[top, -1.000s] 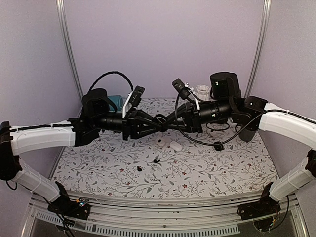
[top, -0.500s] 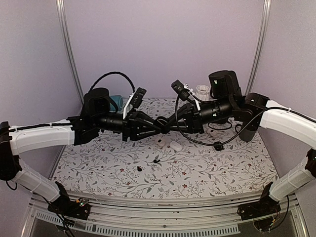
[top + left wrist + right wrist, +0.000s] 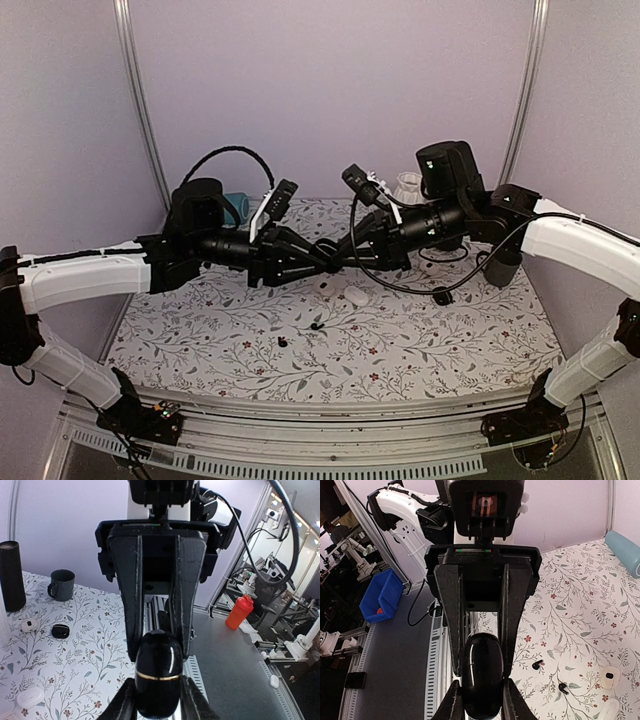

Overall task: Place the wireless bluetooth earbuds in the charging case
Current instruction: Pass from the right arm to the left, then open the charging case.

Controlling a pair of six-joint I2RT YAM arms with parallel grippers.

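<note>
The left gripper [image 3: 158, 701] is standing part open around the charging case [image 3: 158, 672] at its nearer half, one finger beside each flank. The right gripper [image 3: 481, 700] is pinching the opposite end of the same case. The case is therefore hanging in the air between the two sets of fingertips, which are meeting nose to nose above the table [image 3: 420, 350]. The case is showing shut, with a thin gold seam running round its body just beyond the left fingertips. The earbuds [image 3: 316, 325] are lying loose on the table below the joined hands, the second bud [image 3: 283, 342] sitting near the first, and neither is touching a finger. By appearance the case is handling as a light, rigid shell. Its glossy, rounded surface is likely making it slippery, so it could squirt out of a pinch placed on the curved ends. The safer hold is judged to be across the broad flanks on one side of the seam, leaving the lid half free to swing. Which side is carrying the hinge cannot be told. The buds are looking tiny and light, prone to skidding, and are calling for a fine pinch across the body.
</note>
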